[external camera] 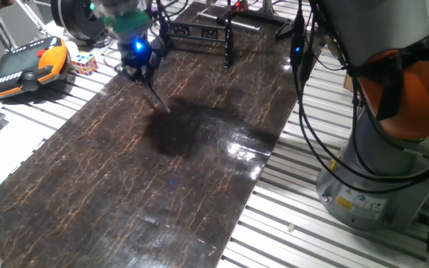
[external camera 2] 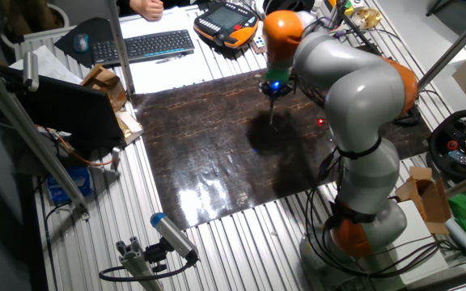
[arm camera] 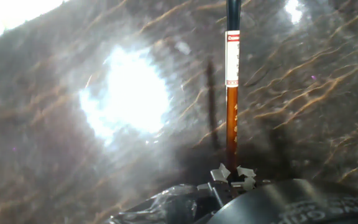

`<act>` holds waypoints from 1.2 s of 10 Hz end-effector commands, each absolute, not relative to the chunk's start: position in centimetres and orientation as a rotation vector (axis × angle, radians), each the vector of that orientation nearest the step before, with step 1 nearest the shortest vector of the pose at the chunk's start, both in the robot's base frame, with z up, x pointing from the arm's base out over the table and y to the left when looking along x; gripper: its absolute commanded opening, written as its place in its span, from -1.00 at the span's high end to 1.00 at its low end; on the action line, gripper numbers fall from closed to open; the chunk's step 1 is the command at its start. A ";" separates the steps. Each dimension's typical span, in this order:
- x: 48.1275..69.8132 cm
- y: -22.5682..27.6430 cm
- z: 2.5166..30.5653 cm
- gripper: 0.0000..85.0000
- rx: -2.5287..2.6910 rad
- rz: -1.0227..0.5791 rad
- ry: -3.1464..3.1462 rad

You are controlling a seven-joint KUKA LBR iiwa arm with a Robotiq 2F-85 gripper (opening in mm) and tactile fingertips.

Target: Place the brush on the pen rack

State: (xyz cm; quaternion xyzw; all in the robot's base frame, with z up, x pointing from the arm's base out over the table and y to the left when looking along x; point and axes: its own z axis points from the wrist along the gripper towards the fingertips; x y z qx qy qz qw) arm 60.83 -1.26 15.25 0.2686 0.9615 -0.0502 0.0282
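My gripper (external camera: 141, 73) is shut on the brush (external camera: 157, 97) and holds it above the dark marbled mat (external camera: 170, 186). The brush hangs slanting down from the fingers, its tip near the mat. In the hand view the brush (arm camera: 231, 118) runs straight away from the fingers (arm camera: 246, 173): orange-red handle, white label section, then a dark end. The pen rack (external camera: 227, 33), a low black frame of thin posts and bars, stands at the mat's far end, to the right of the gripper. In the other fixed view the gripper (external camera 2: 273, 90) is over the mat's far side; the rack is hidden there.
An orange and black teach pendant (external camera: 28, 67) and a colour cube (external camera: 83, 63) lie left of the mat. A round black spool (external camera: 80, 18) stands behind them. A keyboard (external camera 2: 148, 46) lies left of the mat. The arm's base (external camera: 378, 164) and cables stand to the right.
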 end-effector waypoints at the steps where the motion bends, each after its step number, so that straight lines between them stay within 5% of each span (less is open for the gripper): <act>1: 60.8 -1.8 15.5 0.98 0.925 -0.171 2.924; 12: 62.0 -2.1 16.3 0.98 1.322 -0.272 2.672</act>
